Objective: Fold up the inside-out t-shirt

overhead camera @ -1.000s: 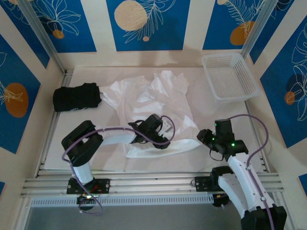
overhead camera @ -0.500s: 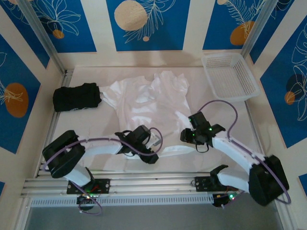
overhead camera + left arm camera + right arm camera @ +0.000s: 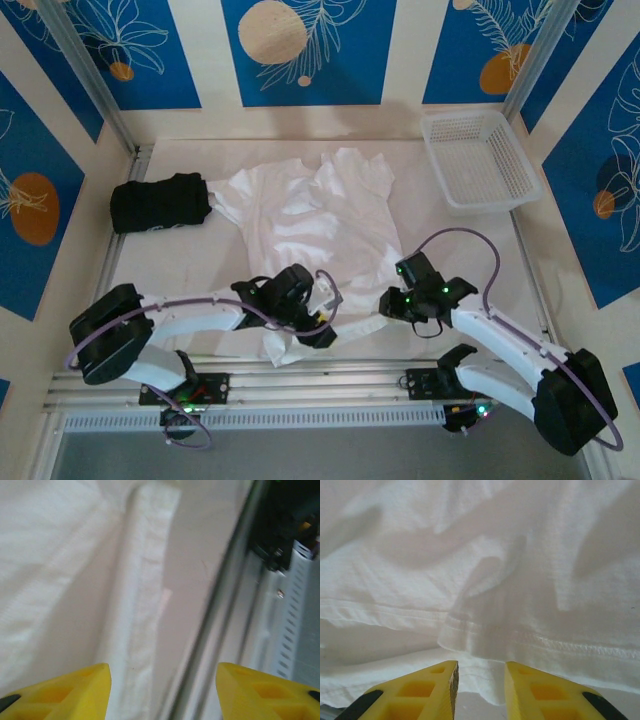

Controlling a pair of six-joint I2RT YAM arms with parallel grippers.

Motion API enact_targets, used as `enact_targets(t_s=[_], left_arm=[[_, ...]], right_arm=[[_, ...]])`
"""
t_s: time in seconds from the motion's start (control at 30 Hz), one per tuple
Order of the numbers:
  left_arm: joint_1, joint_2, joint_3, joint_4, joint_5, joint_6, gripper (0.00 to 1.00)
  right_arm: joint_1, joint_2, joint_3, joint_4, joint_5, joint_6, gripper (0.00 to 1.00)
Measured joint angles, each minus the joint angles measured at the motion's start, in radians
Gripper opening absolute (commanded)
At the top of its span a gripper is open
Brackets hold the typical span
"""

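The white t-shirt [image 3: 310, 215] lies spread over the middle of the desk [image 3: 450, 250], collar end toward 12 o'clock and bottom hem [image 3: 530, 640] bunched at the 6 o'clock edge. Both arms are down at that hem, so this looks like the grab-the-corners step before the first fold.

The left claw [image 3: 318, 325] is over the middle of the hem, at about 6 o'clock. Its wrist view shows the yellow fingers [image 3: 55, 692] standing well apart over a strip of cloth and bare desk, with nothing pinched. The right claw [image 3: 385, 303] is at about 5 o'clock, and its fingers [image 3: 420, 692] sit close together with the stitched hem right at the tips. The cloth hides whether it actually has a bite.

Guessing the next move: both claws need a firm hold of the hem layers, then a lift and carry toward 12 o'clock together. Thin cloth like this could easily slip, or only one layer could come up.
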Motion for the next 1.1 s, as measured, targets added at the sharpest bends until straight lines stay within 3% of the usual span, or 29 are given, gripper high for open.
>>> enact_targets(t_s=[0.3,0.5,0.6,0.77,0.93,1.1], left_arm=[[-0.014,0.227,0.204,-0.052,-0.266,0.163,0.6],[-0.015,0.336,0.272,-0.119,-0.334,0.243,0.56],[-0.015,0.352,0.283,-0.127,-0.339,0.261,0.45],[-0.016,0.353,0.29,-0.137,-0.34,0.272,0.18],[-0.016,0.353,0.291,-0.14,-0.342,0.271,0.0],[-0.007,0.352,0.294,-0.14,-0.342,0.269,0.0]], right_arm=[[-0.061,-0.019,0.001,-0.009,-0.014,0.006,0.32],[-0.101,-0.047,0.001,-0.008,-0.037,0.006,0.32],[-0.115,-0.048,0.001,-0.007,-0.05,0.005,0.32],[-0.129,-0.048,0.001,-0.005,-0.064,-0.002,0.33],[-0.135,-0.048,0.001,-0.004,-0.075,-0.006,0.32],[-0.139,-0.048,0.001,-0.005,-0.079,-0.013,0.32]])
